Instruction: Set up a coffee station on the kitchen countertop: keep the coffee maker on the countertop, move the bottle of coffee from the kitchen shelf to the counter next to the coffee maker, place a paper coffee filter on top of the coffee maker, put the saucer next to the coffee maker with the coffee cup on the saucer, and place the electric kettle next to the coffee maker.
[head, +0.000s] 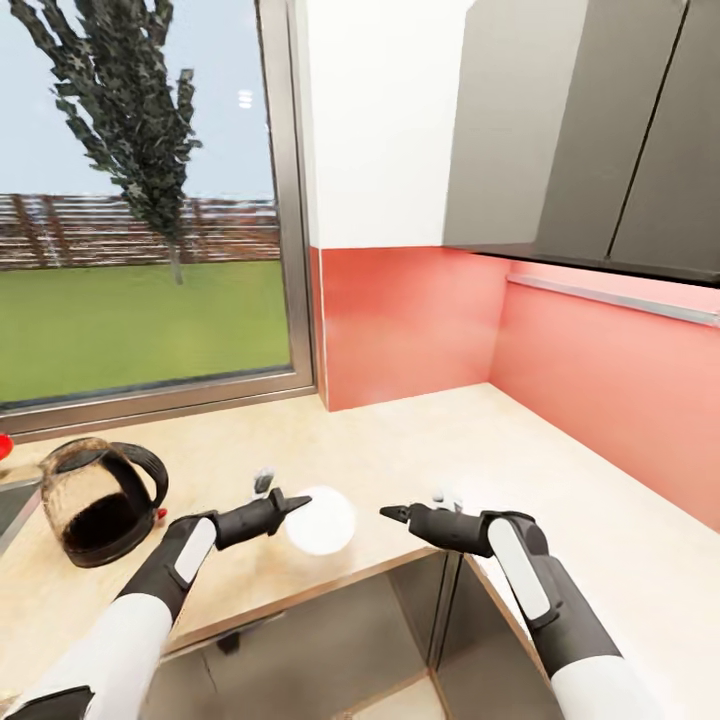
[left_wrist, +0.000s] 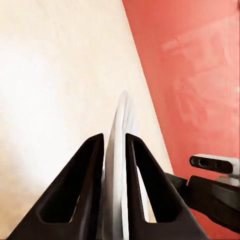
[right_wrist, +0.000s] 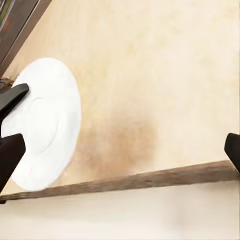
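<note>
My head camera sits high and looks forward and down over both arms onto the corner of the surface (head: 420, 440), with the window at far left and the red wall at right. My left wrist camera looks closely along the left end effector (left_wrist: 115, 142), its two dark fingers (left_wrist: 82, 190) pinching the saucer (left_wrist: 120, 150) edge-on, facing the red wall; the right arm crosses its corner. My right wrist camera looks down from close above the near edge of the surface (right_wrist: 150, 100), and catches the saucer (right_wrist: 45, 120) face-on. All three views share the saucer (head: 320, 520) and the pale surface around it.
</note>
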